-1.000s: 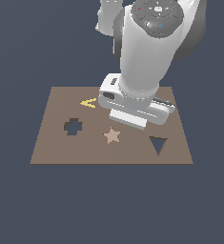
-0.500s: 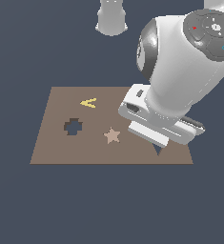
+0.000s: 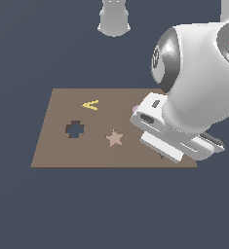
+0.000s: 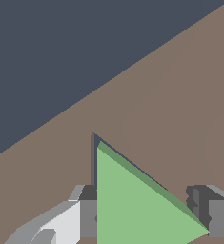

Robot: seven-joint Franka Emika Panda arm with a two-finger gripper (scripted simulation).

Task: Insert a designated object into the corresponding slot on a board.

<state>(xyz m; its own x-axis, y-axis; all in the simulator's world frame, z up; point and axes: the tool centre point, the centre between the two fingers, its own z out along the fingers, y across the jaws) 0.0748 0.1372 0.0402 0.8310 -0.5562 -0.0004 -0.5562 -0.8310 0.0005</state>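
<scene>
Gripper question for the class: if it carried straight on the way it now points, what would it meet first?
Probably the board: the gripper, fingers either side of the green triangle, points down at it. Depth is unclear.

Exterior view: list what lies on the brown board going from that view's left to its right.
Dark cross-shaped hole → yellow chevron piece → tan star piece → white robot gripper body, which covers the right end of the flat brown rectangular board.

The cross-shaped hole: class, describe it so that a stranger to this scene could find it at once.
Start at the large flat brown rectangular board. Toward the exterior view's left, below the small yellow chevron piece and beside the small tan star piece, sits the dark cross-shaped hole. Its neighbours are coloured pieces; it alone is a dark opening.
</scene>
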